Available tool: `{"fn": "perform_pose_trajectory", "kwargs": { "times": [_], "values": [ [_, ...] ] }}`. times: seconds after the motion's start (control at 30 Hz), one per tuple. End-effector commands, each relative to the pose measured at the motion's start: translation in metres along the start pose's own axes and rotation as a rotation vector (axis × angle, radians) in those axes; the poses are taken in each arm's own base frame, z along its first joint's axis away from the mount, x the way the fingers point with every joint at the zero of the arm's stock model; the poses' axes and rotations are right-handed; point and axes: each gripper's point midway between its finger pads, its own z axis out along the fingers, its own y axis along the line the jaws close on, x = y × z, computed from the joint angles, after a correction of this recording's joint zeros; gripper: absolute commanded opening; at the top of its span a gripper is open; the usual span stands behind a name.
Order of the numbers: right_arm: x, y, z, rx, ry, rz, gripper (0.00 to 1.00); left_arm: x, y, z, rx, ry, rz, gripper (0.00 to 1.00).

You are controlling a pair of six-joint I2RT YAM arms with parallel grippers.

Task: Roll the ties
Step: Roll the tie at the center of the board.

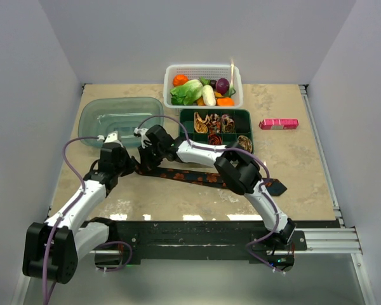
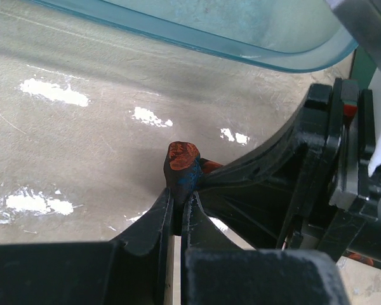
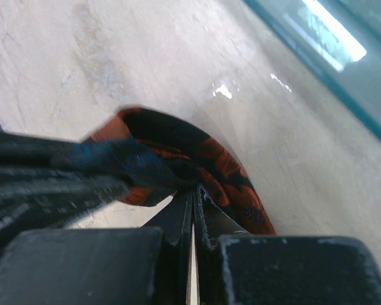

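– Beige marbled tabletop (image 1: 305, 171), grey walls around it. Which way does the black tie with orange-red spots (image 1: 190, 175) run?
– It lies flat across the table, long axis left to right, slanting toward the near edge on the right. One dark end lies free beside the right arm. The other end, on the left, is caught between the two grippers.
– And the jaws?
– The left gripper (image 2: 178, 204) is pressed together on that end, and the tip pokes up just above its fingertips. The right gripper (image 3: 193, 196) is clamped too, jaws almost touching. It pinches the fabric where it curls into a loop right in front of them. The two grippers meet nose to nose.
– Containers?
– A green divided tray (image 1: 243, 122) behind the tie holds rolled ties (image 1: 201, 121) in tan, brown and orange, spirals sitting in several compartments. A white basket (image 1: 203, 66) at the far edge holds toy vegetables (image 1: 190, 92). A clear teal tub (image 1: 117, 121) sits left of the tray, and a pink box (image 1: 279, 124) sits to its right.
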Motion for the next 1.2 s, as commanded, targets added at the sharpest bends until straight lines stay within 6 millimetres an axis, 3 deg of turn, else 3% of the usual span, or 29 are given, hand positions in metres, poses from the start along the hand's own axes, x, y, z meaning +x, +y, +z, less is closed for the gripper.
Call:
{"fn": "perform_pose_trajectory", "kwargs": {
  "times": [0.0,0.47,0.83,0.93,1.17],
  "values": [
    [-0.029,0.023,0.003,-0.070,-0.071,-0.010,0.00,-0.015,-0.012,-0.001,0.023,-0.038,0.029,0.00],
    [-0.039,0.040,0.004,-0.154,-0.086,0.011,0.00,-0.007,-0.029,0.007,0.039,-0.024,0.060,0.00],
    [-0.045,0.064,-0.026,-0.279,-0.092,0.043,0.00,-0.012,-0.018,-0.002,-0.036,-0.030,0.112,0.00],
    [-0.049,0.048,-0.032,-0.220,-0.104,0.056,0.00,-0.010,-0.020,-0.003,-0.038,-0.025,0.116,0.00],
    [-0.064,0.015,-0.064,-0.098,-0.149,0.046,0.00,0.006,-0.013,-0.001,-0.091,-0.003,0.152,0.00]
  ]
}}
